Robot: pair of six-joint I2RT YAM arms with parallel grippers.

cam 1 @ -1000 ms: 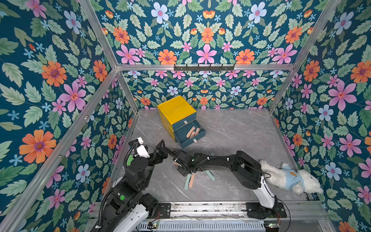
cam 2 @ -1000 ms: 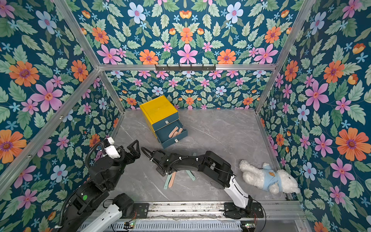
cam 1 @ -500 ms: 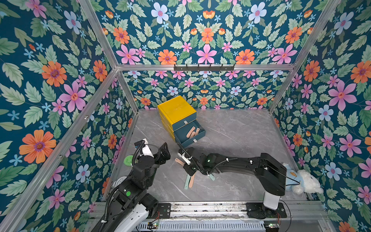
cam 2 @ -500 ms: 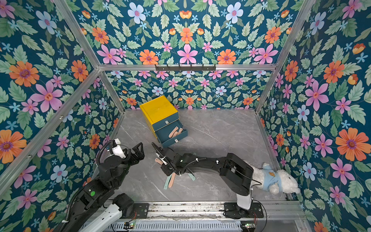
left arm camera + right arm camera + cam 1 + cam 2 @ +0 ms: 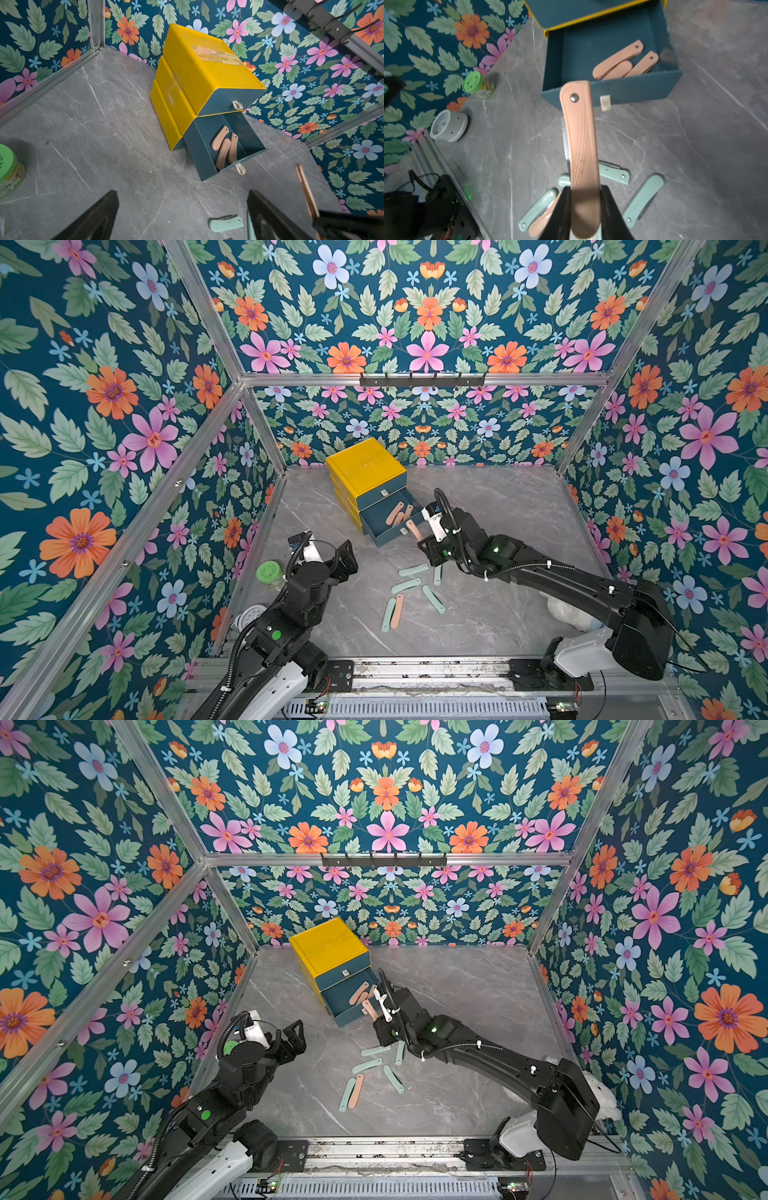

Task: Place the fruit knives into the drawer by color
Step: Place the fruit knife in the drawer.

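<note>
- Top views: the right gripper [image 5: 420,540] was low over the knives on the table [image 5: 498,506] a second ago. It is now raised at the front edge of the open drawer [image 5: 388,539].
- It is clamped on one end of a pink knife [image 5: 413,529]. The free end points at the drawer.
- In the right wrist view that knife [image 5: 581,135] overlaps the drawer's front wall just beside the pull tab [image 5: 605,102]. It is not inside yet.
- Left gripper [image 5: 344,560]: jaws spread wide with nothing between them. The arm has swung a little toward the middle since a second ago and hangs over bare table beside the pile.
- The plush [image 5: 565,612] was in plain sight a second ago. Now it is mostly hidden behind the right arm.
- Cabinet [image 5: 365,466]: the top drawer [image 5: 374,498] is closed, and the open drawer is the one directly under it.
- Three pink knives [image 5: 223,145] lie in the open drawer, bunched and overlapping near its front wall.
- On the table, near the cabinet: five mint knives [image 5: 405,585] and a loose pink knife [image 5: 397,611], which touches one of the mint ones.
- A green-lid jar [image 5: 270,574] and a grey pot [image 5: 448,125] stand by the left wall. Their contents can't be made out.
</note>
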